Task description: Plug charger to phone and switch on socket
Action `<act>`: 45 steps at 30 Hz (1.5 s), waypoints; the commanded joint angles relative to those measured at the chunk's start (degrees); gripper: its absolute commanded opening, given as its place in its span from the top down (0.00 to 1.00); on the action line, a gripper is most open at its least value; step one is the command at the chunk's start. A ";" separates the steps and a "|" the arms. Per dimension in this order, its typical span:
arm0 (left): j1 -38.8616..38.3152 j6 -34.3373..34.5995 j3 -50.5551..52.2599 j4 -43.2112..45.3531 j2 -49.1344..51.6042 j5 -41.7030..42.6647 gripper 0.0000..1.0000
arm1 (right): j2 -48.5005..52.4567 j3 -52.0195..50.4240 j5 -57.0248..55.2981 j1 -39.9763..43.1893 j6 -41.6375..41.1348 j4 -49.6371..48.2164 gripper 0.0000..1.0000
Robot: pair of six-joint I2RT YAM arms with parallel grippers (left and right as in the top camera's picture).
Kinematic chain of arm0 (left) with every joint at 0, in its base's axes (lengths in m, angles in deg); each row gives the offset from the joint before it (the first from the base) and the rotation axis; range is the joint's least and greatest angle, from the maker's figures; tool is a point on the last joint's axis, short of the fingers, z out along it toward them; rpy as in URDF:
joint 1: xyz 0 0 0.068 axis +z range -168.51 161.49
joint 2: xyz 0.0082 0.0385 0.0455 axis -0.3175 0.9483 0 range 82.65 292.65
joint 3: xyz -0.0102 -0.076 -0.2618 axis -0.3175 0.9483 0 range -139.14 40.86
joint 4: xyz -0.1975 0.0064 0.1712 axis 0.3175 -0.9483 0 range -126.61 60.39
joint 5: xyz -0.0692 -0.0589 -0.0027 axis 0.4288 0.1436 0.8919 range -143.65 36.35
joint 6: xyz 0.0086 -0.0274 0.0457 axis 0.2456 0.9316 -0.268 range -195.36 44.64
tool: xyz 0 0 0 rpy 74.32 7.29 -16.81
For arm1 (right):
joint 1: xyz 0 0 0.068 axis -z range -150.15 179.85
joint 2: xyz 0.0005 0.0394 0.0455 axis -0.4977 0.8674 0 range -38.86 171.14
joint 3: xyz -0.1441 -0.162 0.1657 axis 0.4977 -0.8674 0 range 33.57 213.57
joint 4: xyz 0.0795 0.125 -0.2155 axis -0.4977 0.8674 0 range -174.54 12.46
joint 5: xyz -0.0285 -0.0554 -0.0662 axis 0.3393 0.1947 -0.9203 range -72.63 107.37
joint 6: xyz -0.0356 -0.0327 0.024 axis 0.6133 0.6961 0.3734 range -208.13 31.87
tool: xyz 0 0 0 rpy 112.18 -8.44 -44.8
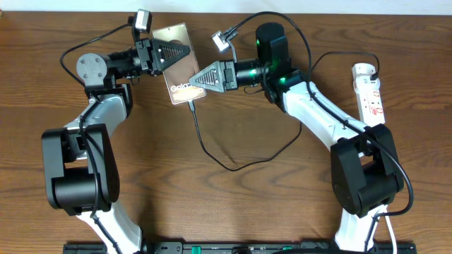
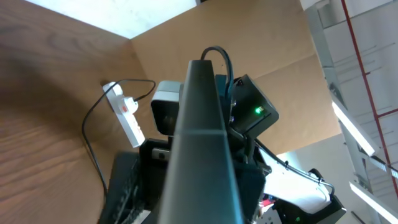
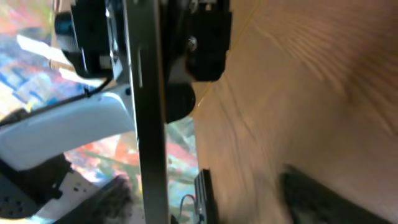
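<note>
The phone (image 1: 176, 67) is a brown slab with white lettering, tilted near the table's back. My left gripper (image 1: 188, 50) is shut on its upper part; in the left wrist view the phone (image 2: 202, 143) runs edge-on between the fingers. My right gripper (image 1: 190, 83) hovers at the phone's lower right with its jaws open, and its fingers (image 3: 314, 199) stand wide apart on either side of the phone's edge (image 3: 149, 112). The charger (image 1: 212, 152), a thin black cable, meets the phone's lower edge and loops across the table. The white socket (image 1: 369, 88) lies at the far right.
The socket (image 2: 127, 115) with a red switch and a black lead shows behind the phone in the left wrist view. The right arm's base (image 1: 364, 176) and the left arm's base (image 1: 151, 252) stand near the front corners. A black rail (image 1: 233, 247) runs along the front edge.
</note>
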 commanded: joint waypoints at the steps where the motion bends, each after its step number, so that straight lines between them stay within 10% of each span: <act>1: 1.16 0.44 -0.74 0.74 -0.72 0.39 0.93 | -0.26 0.87 0.20 0.15 0.20 -0.13 0.01; 15: 7.08 -4.35 -0.74 -4.39 -0.55 1.46 0.93 | -0.26 0.87 2.80 0.17 0.83 -0.11 0.01; 30: 18.45 -40.17 -0.74 -52.48 -0.52 -4.55 0.93 | -0.26 0.87 2.73 0.17 0.85 -0.11 0.01; 38: 18.05 -66.82 -0.72 -88.98 -0.55 -21.86 0.93 | -0.26 0.87 2.78 0.15 0.85 0.02 0.01; 45: 17.88 -78.38 -0.72 -103.95 -0.55 -33.31 0.93 | -0.26 0.87 2.78 0.15 1.90 0.15 0.01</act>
